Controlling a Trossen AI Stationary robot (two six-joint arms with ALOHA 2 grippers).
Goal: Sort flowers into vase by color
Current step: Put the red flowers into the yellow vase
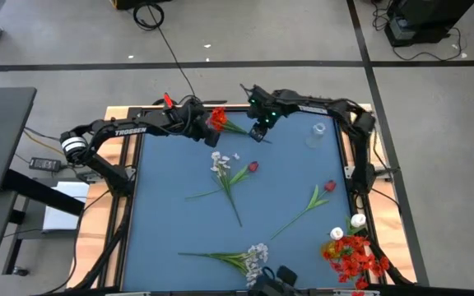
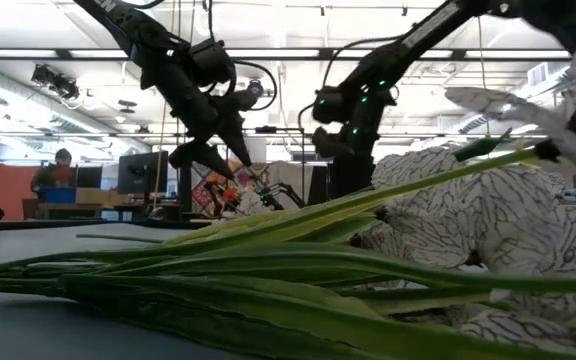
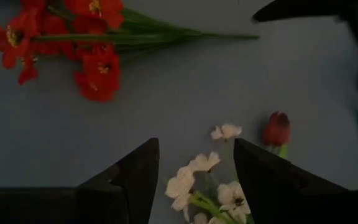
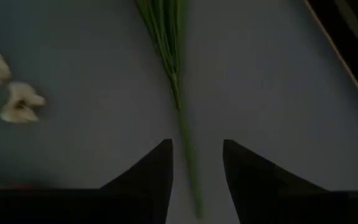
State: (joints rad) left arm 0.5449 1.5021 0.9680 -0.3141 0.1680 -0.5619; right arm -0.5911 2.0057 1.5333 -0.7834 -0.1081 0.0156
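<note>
The blue table (image 1: 171, 214) is lying scattered with flowers. The right gripper (image 4: 196, 165) is hovering with its narrowly parted fingers straddling the red flower's green stem (image 4: 174, 81), not clamping it. The left gripper (image 3: 194, 180) is hanging half open above white blossoms (image 3: 194, 180).

i have both arms stretched in over the far end of the table, wrists bent so the fingers point down. my left gripper (image 1: 206, 136) hangs there with its fingers (image 3: 135, 177) half open and nothing between them. my right gripper (image 1: 257, 131) sits just beside it, fingers (image 4: 157, 168) parted by a narrow gap
</note>
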